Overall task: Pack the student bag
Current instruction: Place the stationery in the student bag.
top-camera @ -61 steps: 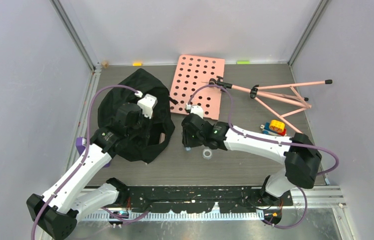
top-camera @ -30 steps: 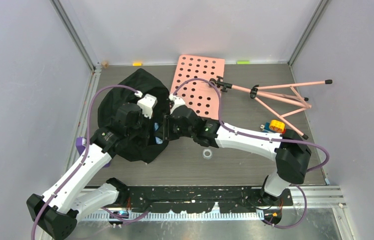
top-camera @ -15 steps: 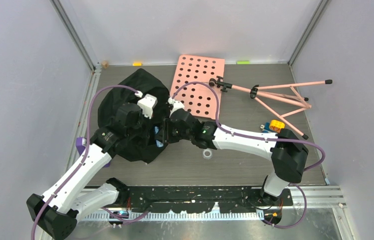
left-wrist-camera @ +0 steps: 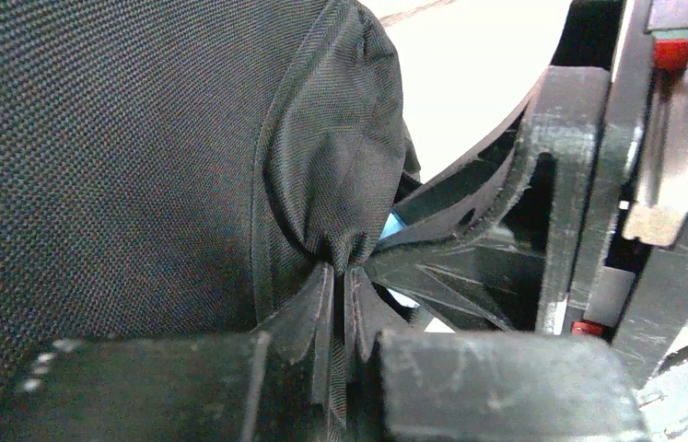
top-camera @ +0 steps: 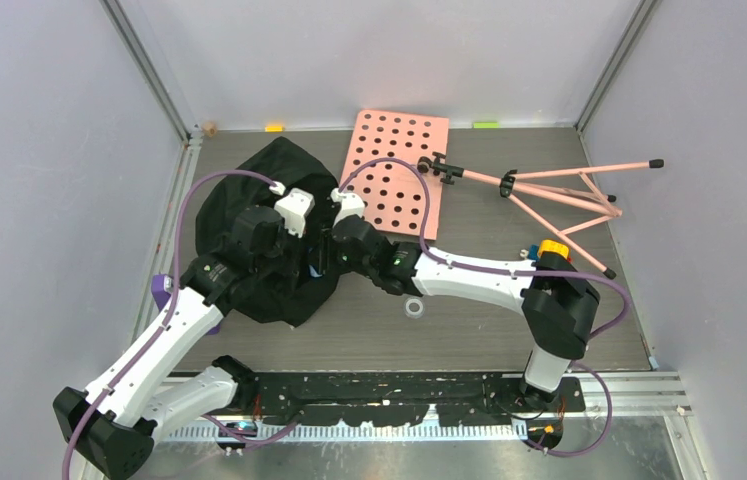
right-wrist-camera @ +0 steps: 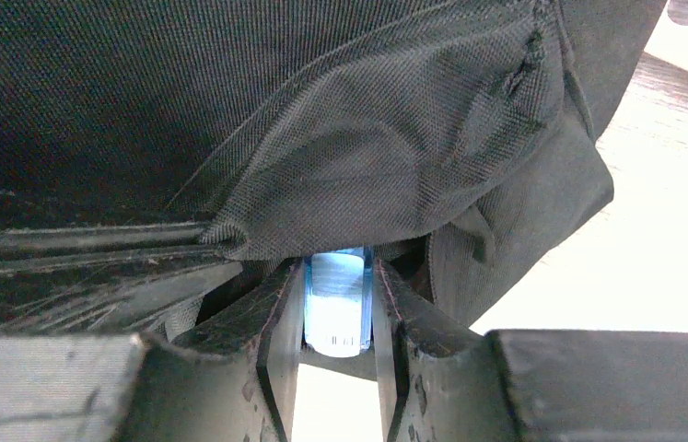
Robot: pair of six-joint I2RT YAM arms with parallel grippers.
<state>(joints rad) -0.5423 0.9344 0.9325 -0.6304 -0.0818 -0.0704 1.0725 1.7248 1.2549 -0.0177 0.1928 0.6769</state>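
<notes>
While the left gripper [left-wrist-camera: 338,295] pinches the student bag [left-wrist-camera: 137,138] fabric | right gripper [right-wrist-camera: 336,276] clamps a small blue item [right-wrist-camera: 336,313] | bag opening directly ahead, right arm nearer.

The black soft fabric backpack [top-camera: 249,175] shows fine woven grain. The pink flat board [top-camera: 399,140] has dark round holes; the small translucent block [right-wrist-camera: 336,304] is pale blue.

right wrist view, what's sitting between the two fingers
A small pale blue piece is clamped in the right gripper, its far end tucked under the bag fabric. The right wrist view shows it best.
</notes>
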